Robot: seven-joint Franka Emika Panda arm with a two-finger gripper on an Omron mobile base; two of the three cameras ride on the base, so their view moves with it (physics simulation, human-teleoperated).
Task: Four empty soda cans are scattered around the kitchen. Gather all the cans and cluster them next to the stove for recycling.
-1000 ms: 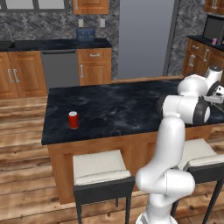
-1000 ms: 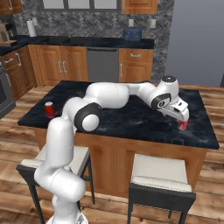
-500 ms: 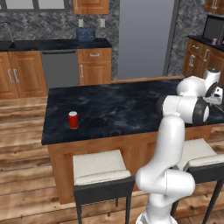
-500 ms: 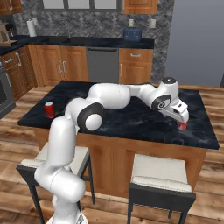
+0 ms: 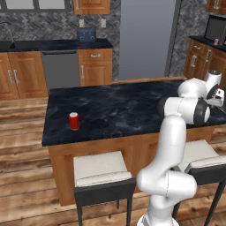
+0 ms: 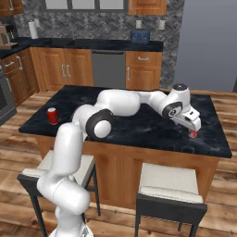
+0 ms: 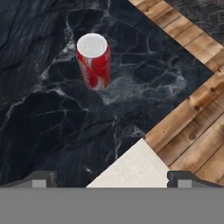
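While hanging over the right end of the island countertop (image 6: 139, 127), held the gripper (image 6: 193, 126) spread wide, with nothing between the fingertips (image 7: 41, 178). Gripped nothing and touched nothing.

From the hand view, looked down past the gripper (image 7: 112, 179) and found a red-and-white soda can (image 7: 94, 61) upright on the black marbled top, silver lid facing up, well ahead of both tips and apart from them. Found the can near the island's edge, with wood plank floor (image 7: 192, 109) beyond and the pale seat of a stool (image 7: 135, 170) below that edge.

From the right base view, caught the same can (image 6: 193, 134) as a red patch just under the gripper, partly hidden by it, near the near right corner of the island. Spotted a second red soda can (image 6: 52, 115) upright at the left end of the same top, well apart from the first.

From the left base view, placed that second can (image 5: 73, 120) close to the near left edge of the island. Noted two stools tucked against the near side, the left stool (image 5: 101, 170) under that end. Noted a grey dishwasher (image 5: 59, 70) between orange-brown cabinets on the far wall and a blue toaster (image 5: 87, 34) on the counter above. Picked out a small pink object (image 5: 216, 41) on the far right counter, too small to identify.
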